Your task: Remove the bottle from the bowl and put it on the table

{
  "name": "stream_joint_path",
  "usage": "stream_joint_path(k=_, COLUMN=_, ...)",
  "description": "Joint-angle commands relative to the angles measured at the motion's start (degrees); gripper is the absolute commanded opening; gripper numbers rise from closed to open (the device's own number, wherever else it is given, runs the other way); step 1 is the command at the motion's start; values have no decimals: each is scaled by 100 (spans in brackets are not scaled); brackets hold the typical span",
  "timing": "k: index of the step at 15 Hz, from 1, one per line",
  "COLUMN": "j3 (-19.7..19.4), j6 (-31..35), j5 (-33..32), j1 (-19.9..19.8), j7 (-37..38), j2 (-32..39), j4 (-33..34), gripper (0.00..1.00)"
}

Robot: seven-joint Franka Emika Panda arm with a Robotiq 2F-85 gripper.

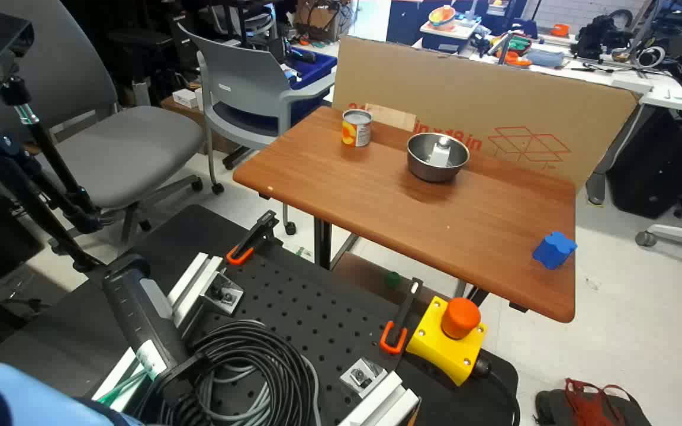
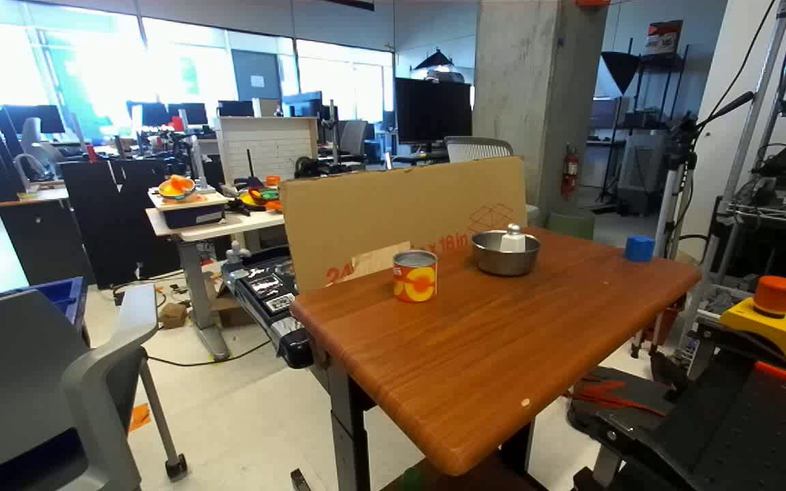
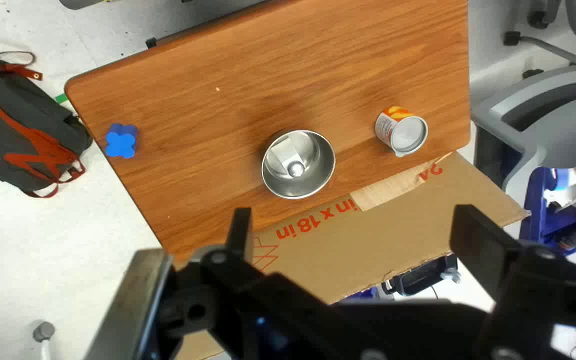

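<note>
Place: lab and open office
Perforated board: coiled cable, yellow button box
Desks: several monitors
Concrete pillar: fire extinguisher

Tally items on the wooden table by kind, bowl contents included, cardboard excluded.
Metal bowl: 1
White bottle, inside the bowl: 1
Can: 1
Blue block: 1
Total: 4
</note>
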Motion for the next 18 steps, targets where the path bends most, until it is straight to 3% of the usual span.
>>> stream_joint_path(k=1, j3=111, j6=-22, j5=59, j1=-139, j7=-50, j2=19, j4=20, gripper=100)
stream_joint_path(k=6, j3=111, j6=-22, j5=59, j1=-139, j7=-50, j2=18, j4=26, gripper=100)
stream_joint_path(k=8, j3=304, j6=122, j5=-155, j1=-180, j7=278, j2=331, j4=142, gripper=100)
stream_joint_path(k=14, j3=733, j6=500, j5=-898, j1=-180, j7=939, j2=1706, j4=666, gripper=100)
stream_joint_path(k=18, j3=801, j6=150, j5=-1359, j1=-111, j7=987, j2=2835, j4=1358, gripper=100)
